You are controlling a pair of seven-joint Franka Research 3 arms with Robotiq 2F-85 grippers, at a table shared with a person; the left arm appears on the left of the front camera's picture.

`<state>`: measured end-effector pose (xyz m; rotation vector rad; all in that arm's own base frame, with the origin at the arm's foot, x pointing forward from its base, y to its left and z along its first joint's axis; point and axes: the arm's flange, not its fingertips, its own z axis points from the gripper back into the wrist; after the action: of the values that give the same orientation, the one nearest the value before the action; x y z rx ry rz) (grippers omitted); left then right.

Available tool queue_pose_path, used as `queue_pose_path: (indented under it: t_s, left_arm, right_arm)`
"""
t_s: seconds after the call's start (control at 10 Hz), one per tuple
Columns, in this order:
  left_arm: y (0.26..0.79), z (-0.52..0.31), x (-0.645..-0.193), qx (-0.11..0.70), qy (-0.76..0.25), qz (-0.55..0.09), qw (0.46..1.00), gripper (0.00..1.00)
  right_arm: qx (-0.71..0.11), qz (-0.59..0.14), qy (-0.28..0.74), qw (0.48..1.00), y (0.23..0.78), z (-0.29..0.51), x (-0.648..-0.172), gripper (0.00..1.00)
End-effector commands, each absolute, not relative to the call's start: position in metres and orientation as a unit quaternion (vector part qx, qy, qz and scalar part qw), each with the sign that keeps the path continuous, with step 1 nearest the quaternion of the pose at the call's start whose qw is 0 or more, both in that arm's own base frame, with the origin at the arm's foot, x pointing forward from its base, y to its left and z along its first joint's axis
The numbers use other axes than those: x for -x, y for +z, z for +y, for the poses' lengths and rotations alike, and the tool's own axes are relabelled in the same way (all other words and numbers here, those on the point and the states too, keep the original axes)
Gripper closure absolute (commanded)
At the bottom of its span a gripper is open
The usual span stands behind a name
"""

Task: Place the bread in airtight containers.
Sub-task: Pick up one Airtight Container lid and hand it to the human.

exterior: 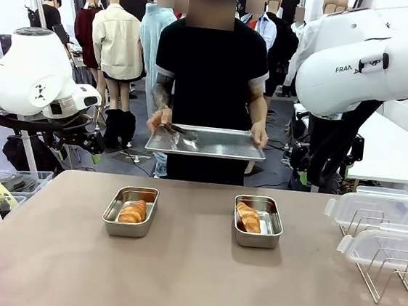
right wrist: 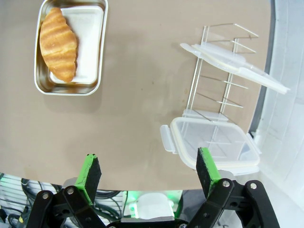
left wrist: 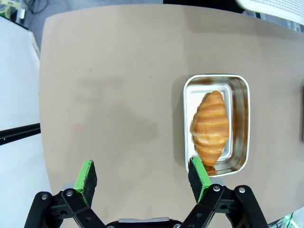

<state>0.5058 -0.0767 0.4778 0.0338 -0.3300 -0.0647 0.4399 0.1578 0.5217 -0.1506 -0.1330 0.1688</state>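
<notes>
On the table (exterior: 189, 290) the bread is already home: the left croissant (exterior: 133, 211) lies in the left pan (exterior: 126, 230) and the right croissant (exterior: 247, 217) in the right pan (exterior: 257, 240), both pans uncovered. Two clear lids, the far lid (exterior: 373, 207) and the near lid (exterior: 391, 249), rest on the wire rack (exterior: 386, 282) at the robot's right, well apart from the pans. The left end effector (left wrist: 142, 173) hangs above the table with its fingers spread and nothing between them, both green pads to the left of the left pan. The right end effector (right wrist: 149, 168) is likewise spread and empty, hanging near the rack. Across the table a person holds a steel tray (exterior: 219, 149) with tongs (exterior: 183, 131) on it.

What is left, as I judge it, is the lidding, and that is where trouble sits. The lids look thin and slick and are only propped on wire. A pinch taken off-centre could let one swing or slip, and a careless approach could nudge the rack, which stands near the table's edge, and tip the lids off. A light pan may skate on the smooth table if a lid is pressed down on one side only, leaving the seal half caught. Each croissant lies toward one side of its pan. If either stands higher than the rim, which I cannot tell, the lid would crush its crust. The left end effector, dropped straight down from where it hangs, would likely strike bare table to the left of the pan
</notes>
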Motion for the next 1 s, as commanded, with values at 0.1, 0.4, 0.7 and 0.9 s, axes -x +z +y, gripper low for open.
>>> queue_pose_path:
  t_s: [0.1,0.4,0.7,0.9]
  left_arm:
    - [0.478,-0.075,-0.506,-0.021,-0.023,-0.17,0.985,0.0]
    - [0.478,-0.077,-0.506,-0.017,-0.032,-0.164,0.986,0.0]
    - [0.523,-0.04,-0.454,-0.035,-0.105,-0.185,0.976,0.0]
    - [0.529,-0.005,-0.44,-0.032,-0.078,-0.168,0.982,0.0]
  right_arm:
    - [0.07,-0.07,0.083,0.992,0.52,0.158,-0.44,0.0]
    - [0.07,-0.07,0.083,0.992,0.52,0.158,-0.44,0.0]
    - [0.07,-0.07,0.083,0.992,0.52,0.158,-0.44,0.0]
    - [0.07,-0.07,0.083,0.992,0.52,0.158,-0.44,0.0]
